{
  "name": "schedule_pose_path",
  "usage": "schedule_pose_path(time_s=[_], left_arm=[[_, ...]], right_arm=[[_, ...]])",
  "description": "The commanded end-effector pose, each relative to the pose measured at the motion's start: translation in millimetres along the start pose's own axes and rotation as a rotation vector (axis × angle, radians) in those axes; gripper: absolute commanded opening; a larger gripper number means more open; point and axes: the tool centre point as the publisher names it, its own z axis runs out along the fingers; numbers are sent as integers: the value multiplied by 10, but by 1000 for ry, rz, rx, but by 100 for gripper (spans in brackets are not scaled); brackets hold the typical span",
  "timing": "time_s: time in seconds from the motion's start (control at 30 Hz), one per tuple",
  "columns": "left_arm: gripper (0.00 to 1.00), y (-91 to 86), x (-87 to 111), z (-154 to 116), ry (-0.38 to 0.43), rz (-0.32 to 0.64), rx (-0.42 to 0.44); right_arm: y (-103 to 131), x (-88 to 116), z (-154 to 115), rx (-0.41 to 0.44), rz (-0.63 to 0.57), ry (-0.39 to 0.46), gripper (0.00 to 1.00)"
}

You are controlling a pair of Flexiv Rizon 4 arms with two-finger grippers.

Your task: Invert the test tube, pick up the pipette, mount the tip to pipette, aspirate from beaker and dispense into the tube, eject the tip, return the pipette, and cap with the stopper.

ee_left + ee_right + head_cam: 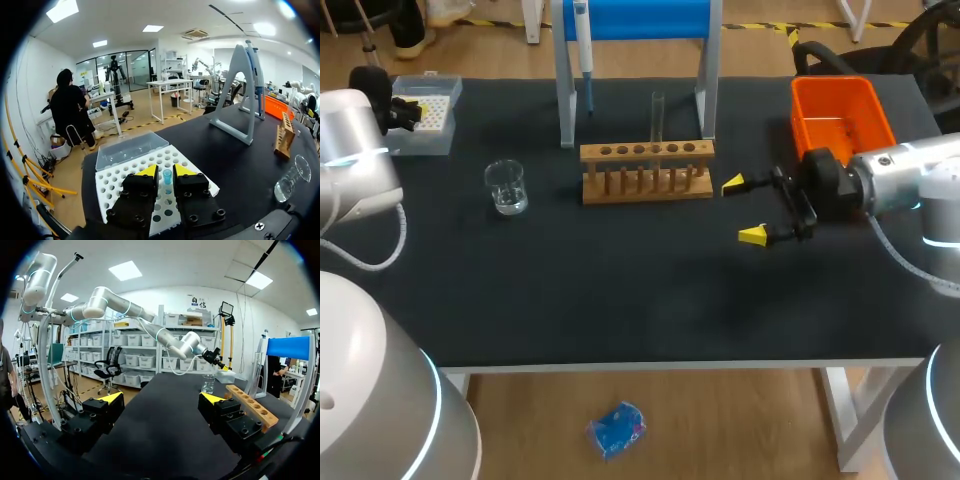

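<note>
At the back of the desk (620, 290), a clear glass test tube (658, 115) stands upright in one of the middle holes of a pale wooden rack (647, 170). Behind the rack the pipette (584, 50), white with a blue shaft, hangs from a grey stand with a blue top (635, 20). A small clear beaker (507, 187) with a little liquid sits well to the left of the rack, and a white tip box (425, 115) with a clear lid occupies the far left corner. An orange bin (840, 115) rests at the far right. The desk is covered in a flat black surface. The left end effector (165, 172) hangs over the perforated tray of the tip box, just above a single blue tip (167, 176) standing in it; whether it is closed or gripping that tip cannot be told. The right end effector (745, 210) is held low over bare desk between the rack and the bin, spread wide with nothing in it
</note>
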Motion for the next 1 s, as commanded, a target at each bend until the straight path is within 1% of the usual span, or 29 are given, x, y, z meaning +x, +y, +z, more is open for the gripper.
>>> schedule_pose_path(time_s=[0.03, 0.2, 0.4, 0.47, 0.5, 0.57, 0.6, 0.63, 1.0], left_arm=[[19, 9, -13, 34, -2, -1, 3], [21, 14, -15, 46, 0, -2, 5], [19, 20, -9, 63, 5, -5, 5], [17, 20, -7, 66, 5, -4, 5], [13, 20, -7, 68, 5, -4, 5], [11, 21, -7, 70, 5, -5, 5], [2, 22, -8, 72, 5, -5, 5], [0, 22, -8, 72, 4, -5, 5], [0, 37, -9, 70, 2, -9, 3]], right_arm=[[-7, 1, 0, 0, -1, 0, 100], [-7, 1, 0, 0, -1, 0, 100], [-7, 1, 0, 0, -1, 0, 100], [-7, 1, 0, 0, -1, 0, 100], [-7, 1, 0, 0, -1, 0, 100], [-7, 1, 0, 0, -1, 0, 100], [-7, 1, 0, 0, -1, 0, 100], [-7, 1, 0, 0, -1, 0, 100], [-7, 1, 0, 0, -1, 0, 100]])
